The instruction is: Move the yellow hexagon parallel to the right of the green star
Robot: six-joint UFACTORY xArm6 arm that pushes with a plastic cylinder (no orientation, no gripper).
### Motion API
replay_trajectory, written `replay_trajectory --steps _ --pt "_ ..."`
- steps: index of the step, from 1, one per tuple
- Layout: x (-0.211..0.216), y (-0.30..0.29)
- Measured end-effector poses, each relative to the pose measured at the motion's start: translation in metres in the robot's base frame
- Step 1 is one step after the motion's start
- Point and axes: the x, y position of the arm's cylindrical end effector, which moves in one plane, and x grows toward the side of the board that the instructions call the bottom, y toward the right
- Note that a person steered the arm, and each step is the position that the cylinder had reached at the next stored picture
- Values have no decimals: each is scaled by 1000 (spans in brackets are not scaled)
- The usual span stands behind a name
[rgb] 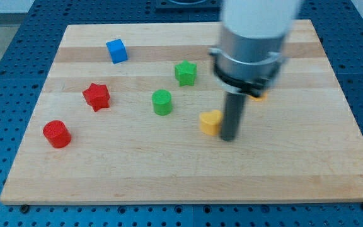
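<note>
The green star [185, 72] lies at the upper middle of the wooden board [169, 170]. A yellow block [210, 122] lies below and to the right of it; its shape is a heart. My tip [229, 138] stands right against this yellow block's right side. A second yellow-orange block [259, 96] shows only as a sliver behind the arm's body, right of the rod; its shape is hidden.
A green cylinder [162, 101] lies left of the yellow block. A blue cube [116, 50] is at the upper left. A red star [96, 96] and a red cylinder [57, 133] are at the left. The arm's grey body [251, 44] covers the upper right.
</note>
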Motion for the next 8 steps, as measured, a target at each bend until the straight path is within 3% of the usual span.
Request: replay_trajectory --steps 1,2,3,6,7,8 --pt "-60 -57" --pt "-82 -80" --pt "-81 -64" --pt "-41 83" --pt "-72 118" --pt "-108 116"
